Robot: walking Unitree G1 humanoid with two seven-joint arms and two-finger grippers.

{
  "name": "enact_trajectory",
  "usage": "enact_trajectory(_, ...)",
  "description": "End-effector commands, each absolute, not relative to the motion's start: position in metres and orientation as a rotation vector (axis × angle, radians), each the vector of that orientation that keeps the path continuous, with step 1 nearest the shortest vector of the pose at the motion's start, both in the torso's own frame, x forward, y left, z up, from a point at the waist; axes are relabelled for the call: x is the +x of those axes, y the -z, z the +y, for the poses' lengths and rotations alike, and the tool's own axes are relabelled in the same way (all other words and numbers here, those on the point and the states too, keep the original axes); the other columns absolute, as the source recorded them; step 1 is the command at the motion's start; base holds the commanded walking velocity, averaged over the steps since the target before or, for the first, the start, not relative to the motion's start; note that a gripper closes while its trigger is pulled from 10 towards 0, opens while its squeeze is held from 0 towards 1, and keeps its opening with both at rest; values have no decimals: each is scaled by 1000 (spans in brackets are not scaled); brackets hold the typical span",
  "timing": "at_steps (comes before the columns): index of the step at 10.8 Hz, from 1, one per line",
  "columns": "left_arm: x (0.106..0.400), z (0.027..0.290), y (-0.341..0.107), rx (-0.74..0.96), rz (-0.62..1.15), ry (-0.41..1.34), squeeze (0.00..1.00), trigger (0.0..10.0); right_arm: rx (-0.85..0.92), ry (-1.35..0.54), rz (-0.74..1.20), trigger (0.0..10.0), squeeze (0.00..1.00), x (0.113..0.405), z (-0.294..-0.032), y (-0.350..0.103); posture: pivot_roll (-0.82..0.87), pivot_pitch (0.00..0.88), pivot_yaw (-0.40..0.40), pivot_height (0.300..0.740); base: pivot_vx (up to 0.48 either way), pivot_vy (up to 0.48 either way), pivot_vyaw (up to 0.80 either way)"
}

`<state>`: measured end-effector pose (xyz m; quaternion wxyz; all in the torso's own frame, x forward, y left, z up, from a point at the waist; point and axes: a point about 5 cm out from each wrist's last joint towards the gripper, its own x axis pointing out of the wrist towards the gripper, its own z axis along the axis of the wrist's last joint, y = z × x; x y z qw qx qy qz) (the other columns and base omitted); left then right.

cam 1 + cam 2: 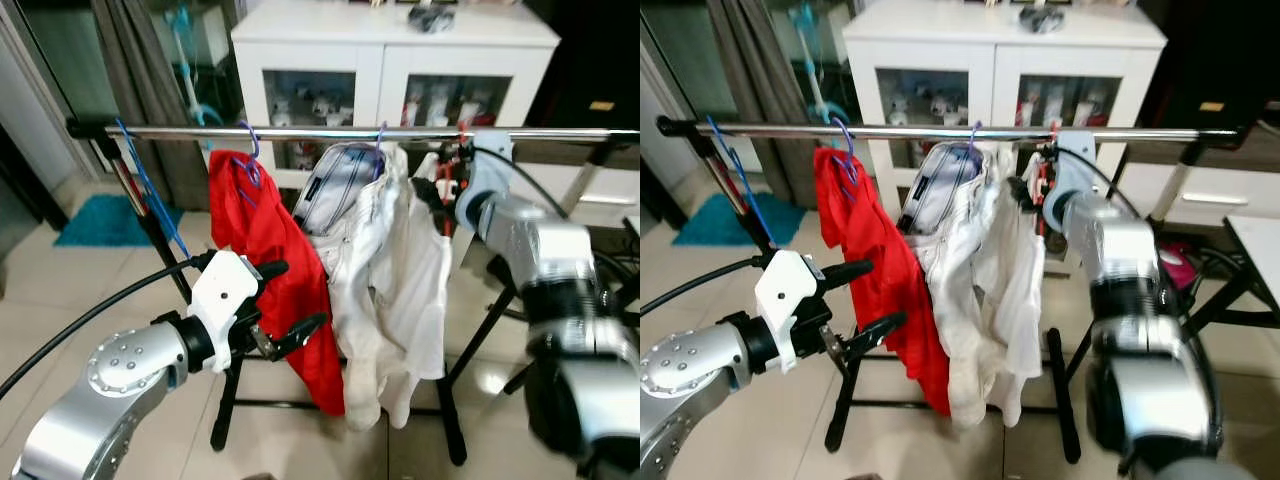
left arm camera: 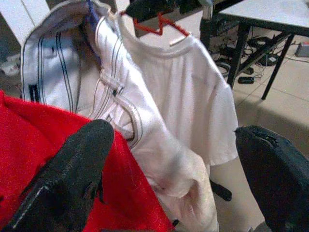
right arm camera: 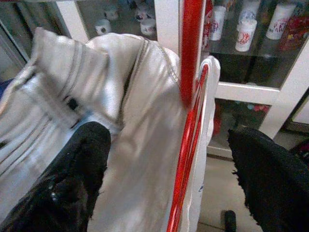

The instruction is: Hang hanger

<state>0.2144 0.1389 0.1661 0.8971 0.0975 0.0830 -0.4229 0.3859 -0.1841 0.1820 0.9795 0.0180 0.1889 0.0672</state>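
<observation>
red hanger [image 2: 161,23]: on the chrome rail [image 1: 300,131], carrying the white t-shirt [image 1: 420,270].
right gripper [image 1: 440,185]: fingers spread wide beside the hanger, gripping nothing.
left gripper [image 1: 285,300]: open, empty, near the red garment [image 1: 265,250].
progress: hanging looks done; retreat remains.

One rail [image 1: 300,131]. Two tops and a pair of pale jeans hung on it: one top red [image 1: 270,260], one white [image 1: 415,290]. Four hangers: one bare blue [image 1: 150,195], two more blue [image 1: 248,150] [image 1: 380,140], one red [image 3: 189,121]. One white cabinet [image 1: 390,50] with two glass doors. One blue mat [image 1: 105,220]. Two grippers [image 1: 285,300] [image 1: 425,190].
</observation>
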Motion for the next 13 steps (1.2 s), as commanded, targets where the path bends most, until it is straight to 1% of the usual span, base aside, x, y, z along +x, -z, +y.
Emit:
enact_trajectory(1,215,140,-168,212,175,876,294,10000,37,-129,371,0,0,388,-186,-186,-14,0,41,740,0,0,0)
enact_trajectory(5,213,142,-167,215,192,887,294,10000,-5,-105,413,0,0,395,-193,-183,-16,0,52,740,0,0,0)
enact_trajectory(7,214,142,-167,218,192,894,294,10000,-60,-85,425,0,0,395,-199,-182,-17,0,59,740,0,0,0)
enact_trajectory(9,214,141,-166,220,194,901,294,10000,-57,-66,442,0,0,394,-204,-181,-17,0,64,740,0,0,0)
enact_trajectory(13,214,140,-166,224,198,910,286,10000,-56,-79,464,0,0,394,-203,-178,-17,0,64,740,0,0,0)
